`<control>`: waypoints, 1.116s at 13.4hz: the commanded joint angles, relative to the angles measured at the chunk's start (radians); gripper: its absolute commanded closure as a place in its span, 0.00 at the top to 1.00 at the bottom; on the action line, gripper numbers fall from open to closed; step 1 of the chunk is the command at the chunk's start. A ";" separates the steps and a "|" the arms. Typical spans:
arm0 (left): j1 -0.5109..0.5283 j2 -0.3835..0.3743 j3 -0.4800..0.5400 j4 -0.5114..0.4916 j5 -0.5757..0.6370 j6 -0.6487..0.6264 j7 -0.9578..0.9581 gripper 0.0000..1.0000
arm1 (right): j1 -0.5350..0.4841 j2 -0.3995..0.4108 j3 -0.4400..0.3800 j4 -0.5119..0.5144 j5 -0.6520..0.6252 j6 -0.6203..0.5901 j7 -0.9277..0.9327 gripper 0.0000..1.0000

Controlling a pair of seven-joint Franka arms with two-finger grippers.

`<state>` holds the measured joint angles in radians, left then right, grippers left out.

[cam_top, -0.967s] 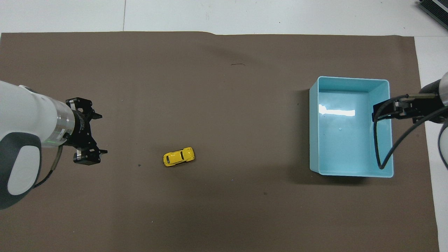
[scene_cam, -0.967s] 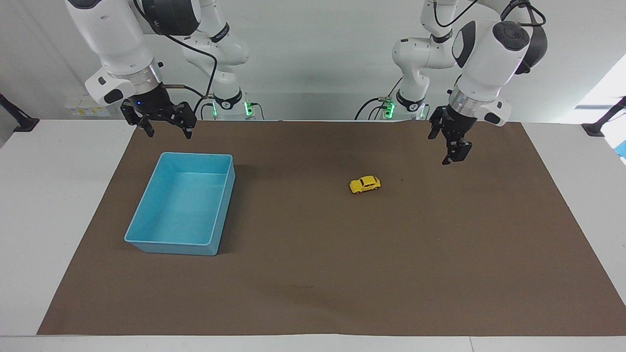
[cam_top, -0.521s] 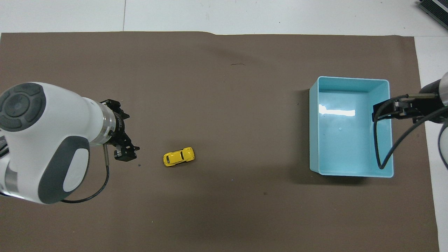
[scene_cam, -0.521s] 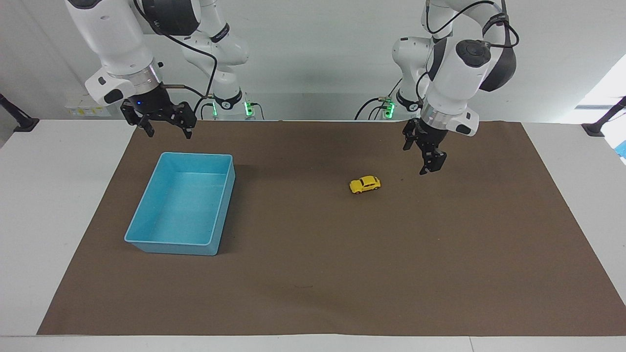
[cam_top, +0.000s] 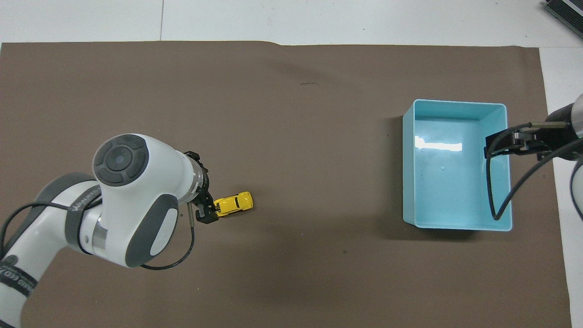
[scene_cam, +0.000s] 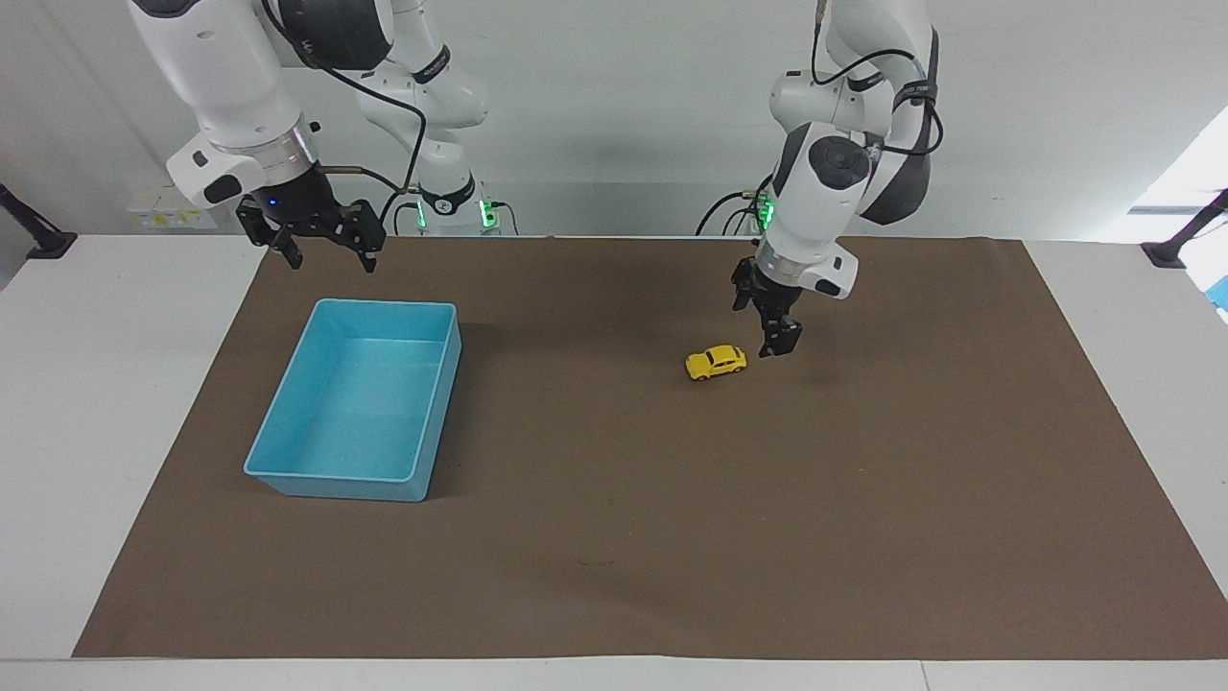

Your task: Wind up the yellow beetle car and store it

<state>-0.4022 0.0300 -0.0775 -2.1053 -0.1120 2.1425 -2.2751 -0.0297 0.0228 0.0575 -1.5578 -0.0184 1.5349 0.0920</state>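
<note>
The yellow beetle car (scene_cam: 716, 362) (cam_top: 233, 203) stands on its wheels on the brown mat, toward the left arm's end of the table. My left gripper (scene_cam: 765, 324) (cam_top: 206, 211) is open and hangs well above the table near the car, on the side toward the left arm's end, with nothing between its fingers. In the overhead view it covers one end of the car. The blue bin (scene_cam: 288, 474) (cam_top: 455, 225) sits empty toward the right arm's end. My right gripper (scene_cam: 321, 248) (cam_top: 496, 143) waits open and raised over the bin's rim.
The brown mat (scene_cam: 672, 537) covers most of the white table (scene_cam: 96, 384). Black clamp stands sit at the table's corners nearest the robots (scene_cam: 43, 242) (scene_cam: 1175, 251). A dark device (cam_top: 565, 11) lies off the mat at a corner farthest from the robots.
My left arm has swung in from its end of the table and come down, bringing its open gripper near the car but still well above the table. The car, the bin and the right arm have not moved.
</note>
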 commanded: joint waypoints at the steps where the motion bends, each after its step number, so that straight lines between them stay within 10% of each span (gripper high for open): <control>1: -0.064 0.007 0.019 -0.086 -0.014 0.100 -0.033 1.00 | -0.012 -0.011 0.002 -0.004 0.017 -0.002 -0.020 1.00; 15: -0.084 0.037 0.021 -0.223 -0.014 0.333 -0.132 1.00 | -0.012 -0.011 0.002 -0.004 0.017 -0.002 -0.020 1.00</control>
<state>-0.4647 0.0760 -0.0678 -2.3015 -0.1125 2.4447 -2.3953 -0.0297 0.0228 0.0575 -1.5578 -0.0184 1.5349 0.0920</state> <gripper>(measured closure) 0.000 0.000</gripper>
